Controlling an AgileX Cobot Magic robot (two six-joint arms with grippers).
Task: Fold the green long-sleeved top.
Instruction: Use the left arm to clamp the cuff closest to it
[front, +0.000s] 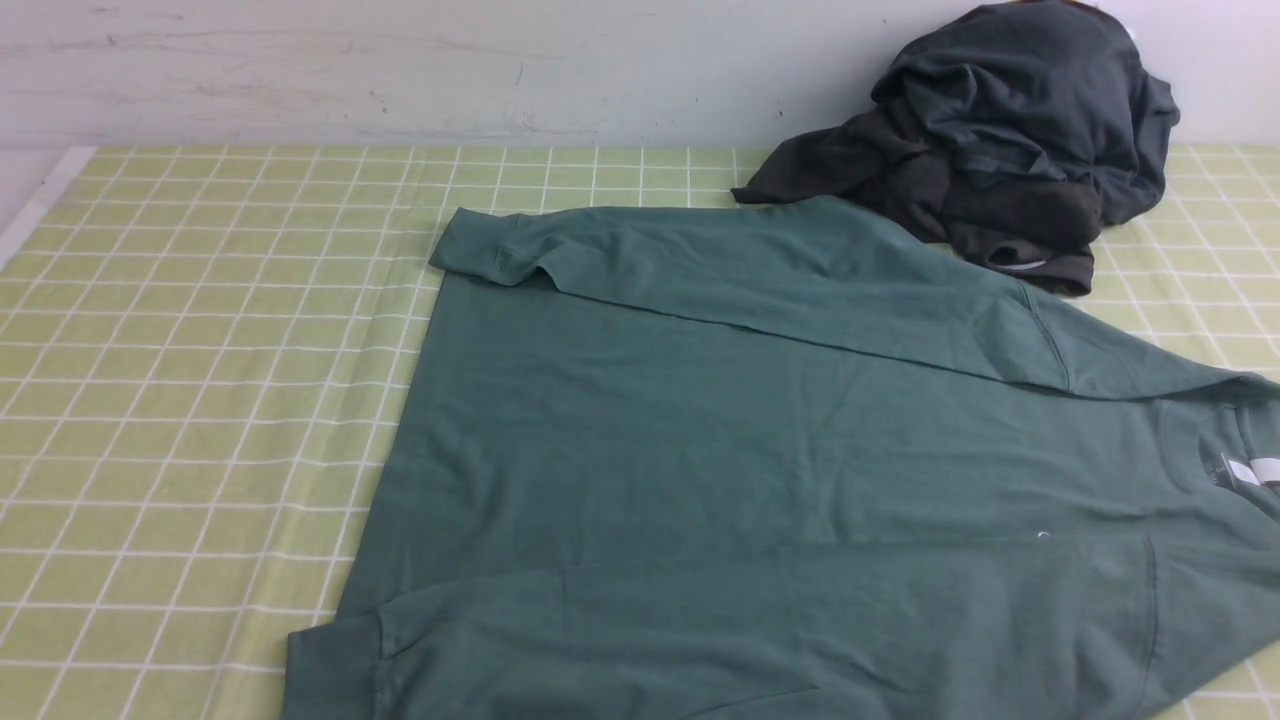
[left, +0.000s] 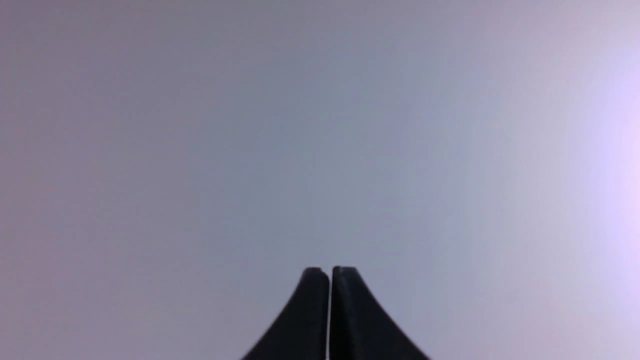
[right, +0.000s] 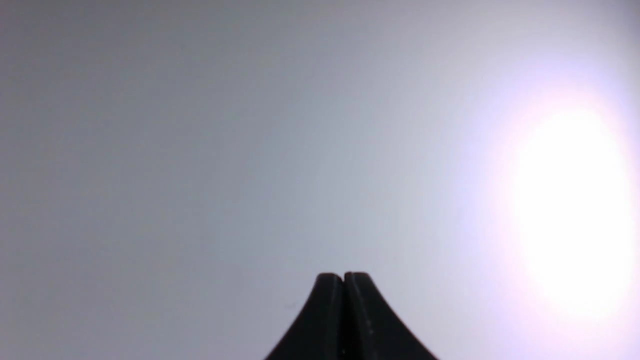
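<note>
Front view: the top (front: 760, 450) is spread on the table (front: 200, 350), centre to right, with both sleeves laid over the body. The left hand (left: 329, 270) and right hand (right: 344, 275) are shown only by the wrist views, each pressed together on nothing. The dark garments (front: 1010, 150) just beside the far shoulder could be caught by a far-edge grasp, and the sleeves could be dragged loose.

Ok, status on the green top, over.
Left gripper and right gripper: jaws shut, empty. Green long-sleeved top spread flat, sleeves laid inward. Dark clothes pile at its far edge.
</note>
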